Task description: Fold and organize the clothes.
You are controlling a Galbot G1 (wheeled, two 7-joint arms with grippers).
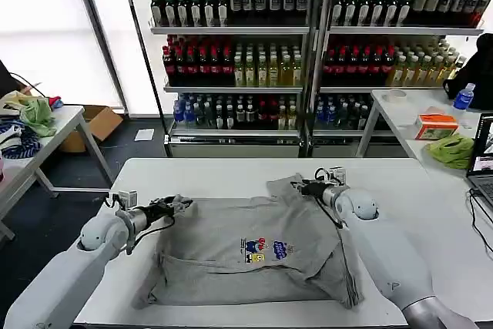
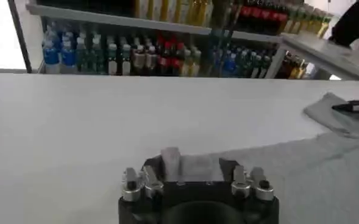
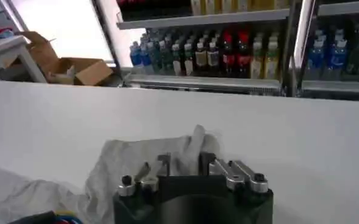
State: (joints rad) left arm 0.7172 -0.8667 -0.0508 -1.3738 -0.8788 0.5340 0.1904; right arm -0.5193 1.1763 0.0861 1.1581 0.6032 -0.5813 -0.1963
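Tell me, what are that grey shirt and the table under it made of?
The grey shirt looks like soft knit fabric, perhaps cotton jersey: matte, heathered, creased and bunched where the left gripper and right gripper meet it. The table looks like a hard, smooth white top, possibly laminate, with a faint sheen; the exact material is unclear.

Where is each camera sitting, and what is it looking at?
Head view: high on the robot's head, looking down at the white table, the grey shirt, both arms, and drink shelves behind.
Left wrist view: on the left arm, looking over the left gripper, which pinches the shirt's edge, toward the shelves.
Right wrist view: on the right arm, looking over the right gripper, which pinches a bunched-up shirt corner.
Shared: all see the shirt, table and shelves.
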